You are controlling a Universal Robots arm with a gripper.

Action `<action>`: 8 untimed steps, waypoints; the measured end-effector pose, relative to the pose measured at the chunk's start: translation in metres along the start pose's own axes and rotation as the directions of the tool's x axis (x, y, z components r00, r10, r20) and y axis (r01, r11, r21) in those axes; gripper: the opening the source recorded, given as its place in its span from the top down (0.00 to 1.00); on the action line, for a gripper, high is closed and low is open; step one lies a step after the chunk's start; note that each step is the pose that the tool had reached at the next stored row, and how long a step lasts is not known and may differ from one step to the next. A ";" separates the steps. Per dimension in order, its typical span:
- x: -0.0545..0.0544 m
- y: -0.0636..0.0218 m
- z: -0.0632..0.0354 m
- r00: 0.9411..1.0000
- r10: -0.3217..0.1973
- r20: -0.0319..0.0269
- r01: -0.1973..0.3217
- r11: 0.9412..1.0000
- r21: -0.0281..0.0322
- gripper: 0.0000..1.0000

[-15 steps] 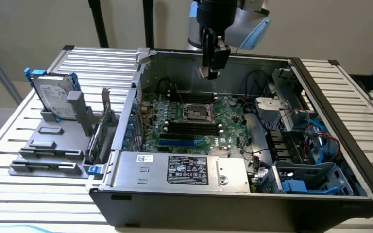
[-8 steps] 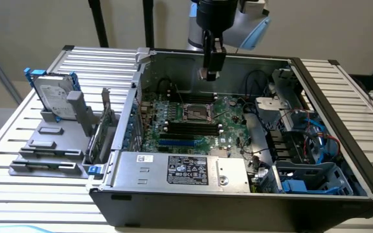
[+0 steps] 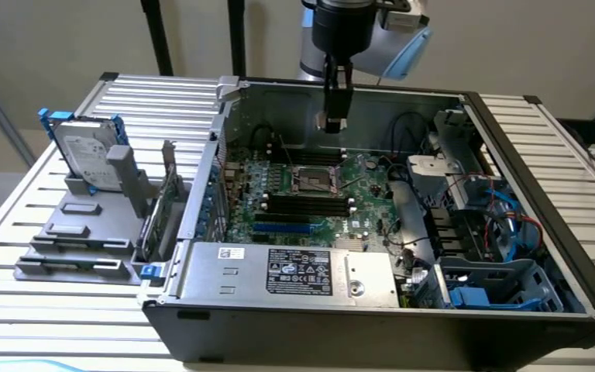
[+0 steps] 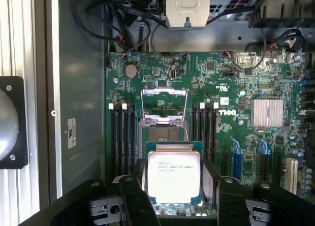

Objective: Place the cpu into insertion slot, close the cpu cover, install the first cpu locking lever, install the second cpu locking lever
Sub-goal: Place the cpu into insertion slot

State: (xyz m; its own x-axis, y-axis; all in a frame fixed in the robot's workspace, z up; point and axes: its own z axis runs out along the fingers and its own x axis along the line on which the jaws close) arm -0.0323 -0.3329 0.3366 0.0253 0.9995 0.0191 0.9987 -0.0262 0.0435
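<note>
One flat square silvery cpu (image 4: 173, 173), green-edged

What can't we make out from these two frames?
1. Insertion slot contacts: in the wrist view partly behind the cpu; in the exterior view too small.
2. Cpu edges at the claw: in the wrist view covered by its dark fingers.
3. Cpu height above the board: in the exterior view the cpu is tiny and edge-on.
4. Smaller print on the cpu: in the wrist view too small to read.

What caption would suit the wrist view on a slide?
End effector holds the cpu above the motherboard, its insertion slot bare and cpu cover raised open.
</note>
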 end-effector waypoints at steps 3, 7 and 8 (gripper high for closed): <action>0.001 -0.0012 0.0056 1.000 0.000 0.000 0.000 1.000 0.000 0.46; 0.000 -0.0036 0.0127 1.000 0.000 0.000 0.000 1.000 0.001 0.46; 0.000 -0.0046 0.0144 1.000 0.000 0.000 0.000 1.000 0.000 0.46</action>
State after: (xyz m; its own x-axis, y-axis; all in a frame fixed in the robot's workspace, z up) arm -0.0363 -0.3321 0.3220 0.0249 0.9995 0.0193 0.9987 -0.0257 0.0430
